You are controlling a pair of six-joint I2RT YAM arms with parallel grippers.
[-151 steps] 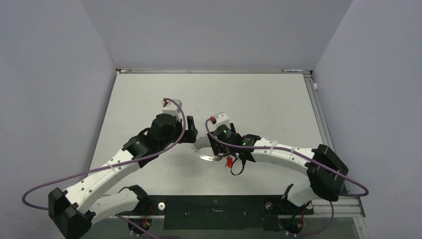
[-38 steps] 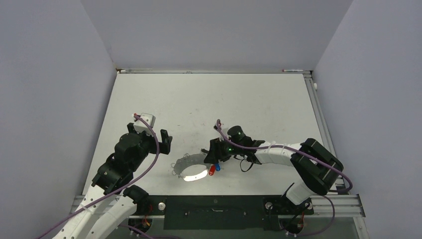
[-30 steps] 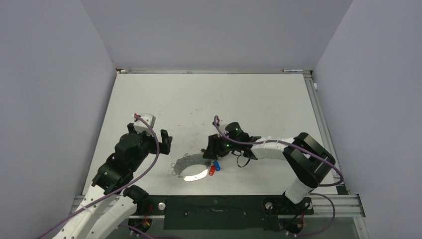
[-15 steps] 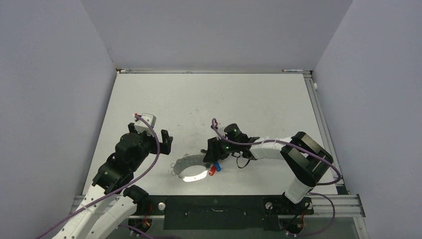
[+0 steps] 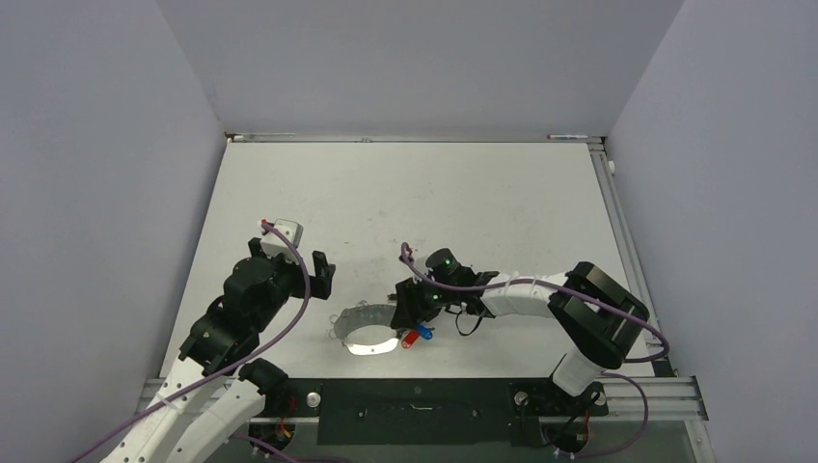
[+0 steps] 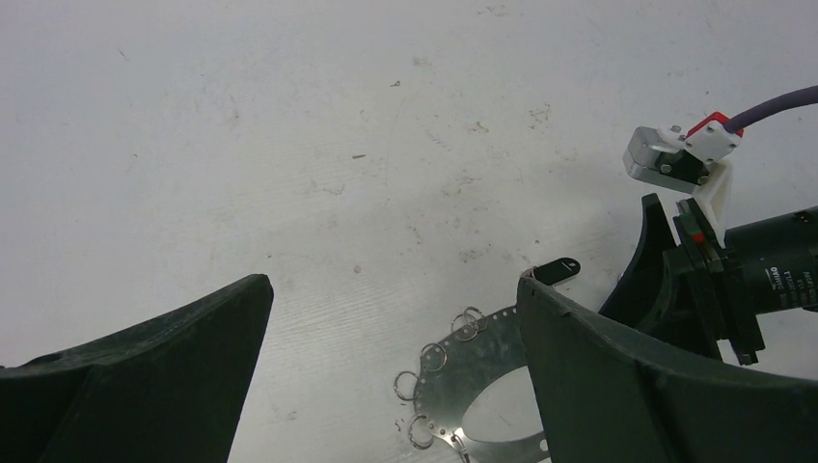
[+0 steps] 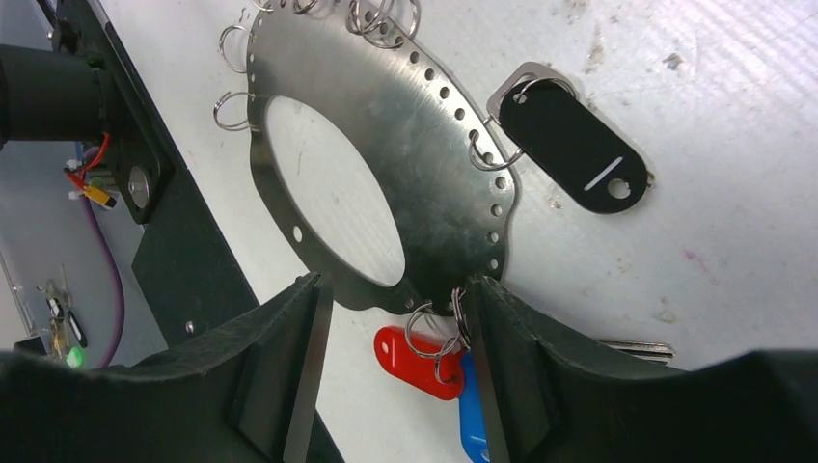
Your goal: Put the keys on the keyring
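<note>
- No brand or word can be read anywhere. The black housing (image 6: 786, 280) on the right arm carries small white print, too small to make out. The black key (image 7: 569, 145) bears only a short white stroke beside a hole in its head.
- Keys: three, one of each colour. These are the black key, the red key (image 7: 417, 359) and the blue key (image 7: 473, 417).
- Keyring (image 7: 424, 145): one, a flat silver plate ring with a wide opening and a row of small holes along its rim. It lies flat on the table (image 5: 434, 193) near the front edge, between the two arms.
- Split rings (image 7: 231, 106): several small ones hang from the rim holes; their exact number cannot be told.
- The black key is joined to a rim hole by one small ring and lies just outside the plate.
- The red and blue keys lie side by side just off the rim. Their rings are at the plate's edge, partly hidden by a finger.
- Right hand (image 7: 395, 285): one, directly over that edge, its fingers apart and clamping nothing.
- Left hand (image 6: 394, 289): one, spread wide and empty, well to the left of the keyring.
</note>
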